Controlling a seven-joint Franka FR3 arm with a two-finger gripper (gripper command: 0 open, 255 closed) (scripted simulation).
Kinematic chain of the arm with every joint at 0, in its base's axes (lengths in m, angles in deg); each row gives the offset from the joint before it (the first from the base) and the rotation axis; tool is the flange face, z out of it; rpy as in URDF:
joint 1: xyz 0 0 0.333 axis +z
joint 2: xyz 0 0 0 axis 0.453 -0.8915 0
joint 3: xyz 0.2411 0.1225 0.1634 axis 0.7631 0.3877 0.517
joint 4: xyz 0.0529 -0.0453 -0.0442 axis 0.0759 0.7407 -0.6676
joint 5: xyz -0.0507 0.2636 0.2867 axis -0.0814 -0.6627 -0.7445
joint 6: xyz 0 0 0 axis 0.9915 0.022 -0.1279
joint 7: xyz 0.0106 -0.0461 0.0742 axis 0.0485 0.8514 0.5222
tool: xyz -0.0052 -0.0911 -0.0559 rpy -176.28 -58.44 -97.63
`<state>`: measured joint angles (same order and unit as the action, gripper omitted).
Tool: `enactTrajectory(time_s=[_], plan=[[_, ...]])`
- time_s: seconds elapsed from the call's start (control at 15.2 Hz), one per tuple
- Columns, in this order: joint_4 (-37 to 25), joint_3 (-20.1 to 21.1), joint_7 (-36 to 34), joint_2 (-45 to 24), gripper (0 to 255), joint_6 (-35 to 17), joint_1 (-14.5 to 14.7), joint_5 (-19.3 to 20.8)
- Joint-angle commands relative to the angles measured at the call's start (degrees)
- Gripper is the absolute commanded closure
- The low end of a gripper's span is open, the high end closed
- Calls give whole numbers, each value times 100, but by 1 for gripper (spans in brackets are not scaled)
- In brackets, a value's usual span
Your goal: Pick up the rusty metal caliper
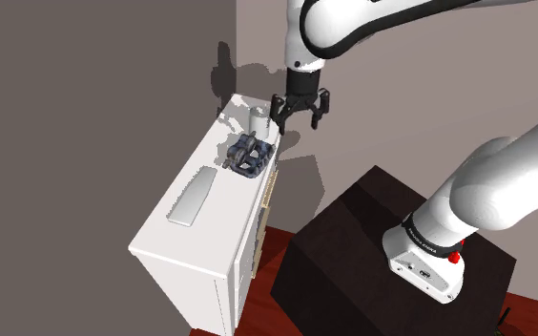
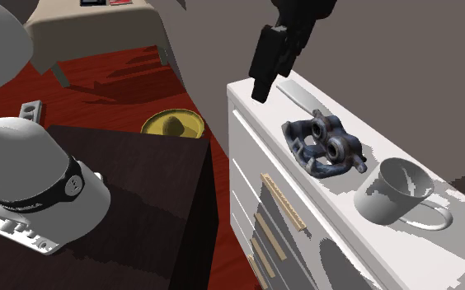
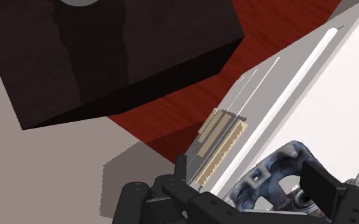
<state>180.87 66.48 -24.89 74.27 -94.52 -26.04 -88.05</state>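
Jaws apart near knobbly dark caliper (image 2: 328, 132)

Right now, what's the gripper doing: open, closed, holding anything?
Gripper: open, holding nothing; its fingers stand apart, clear of the caliper.

Bright, even light, hard jagged-edged shadows on the white cabinet (image 1: 189, 250) and grey wall (image 1: 86, 95).

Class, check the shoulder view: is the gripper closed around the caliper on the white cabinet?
No: the gripper hangs open in the air, its fingers apart and clear of the caliper, which lies on the cabinet top.
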Motion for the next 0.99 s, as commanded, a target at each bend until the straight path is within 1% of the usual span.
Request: enactTrajectory(time_s=[0.0, 0.26, 0.46, 0.86, 0.92], plan=[[-188, 129, -406, -417, 0, -268, -12, 29], [-726, 320, -1224, -1320, 0, -690, 1, 217], [-1211, 378, -1833, -2012, 0, -927, 56, 432], [-2391, 266, -2938, -3390, 0, -1175, 310, 884], [-2494, 244, -3012, -3494, 0, -1182, 339, 912]])
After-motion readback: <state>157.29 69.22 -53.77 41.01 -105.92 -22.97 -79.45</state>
